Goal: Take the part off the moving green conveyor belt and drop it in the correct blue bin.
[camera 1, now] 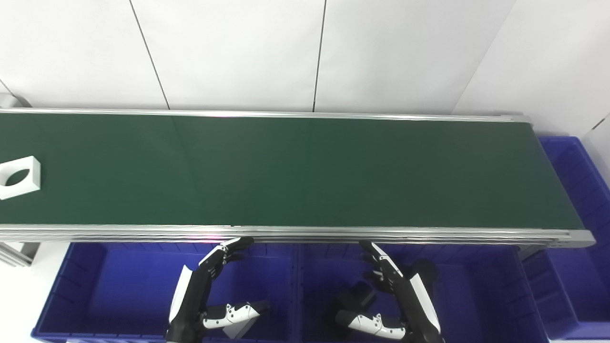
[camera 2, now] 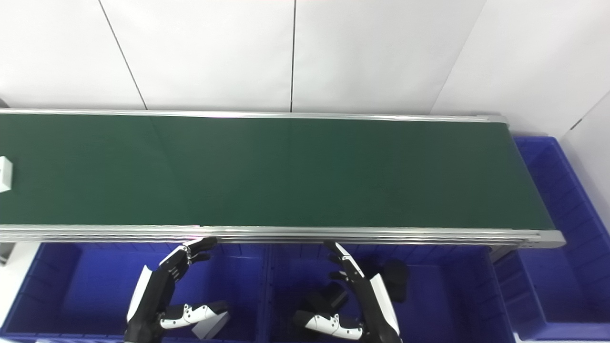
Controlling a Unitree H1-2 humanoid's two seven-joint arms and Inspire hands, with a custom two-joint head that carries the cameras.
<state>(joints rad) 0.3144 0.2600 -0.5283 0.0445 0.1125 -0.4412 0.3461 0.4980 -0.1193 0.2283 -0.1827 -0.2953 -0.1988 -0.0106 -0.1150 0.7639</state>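
White square part [camera 1: 18,177] with round hole lies on matte green belt [camera 1: 305,171].

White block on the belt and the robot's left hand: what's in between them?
Only bare green belt and its silver rail separate white block from left hand, in the left eye view.

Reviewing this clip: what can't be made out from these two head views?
- White part with a round hole: cut by the left edge in both views; the right eye view shows only a sliver.
- Dark objects in the near right blue bin: partly hidden by the right hand, too dark to identify.
- White piece under the left hand: partly hidden by the hand.
- Far-right bin: contents run off-frame.
- Belt motion: not visible in a still.
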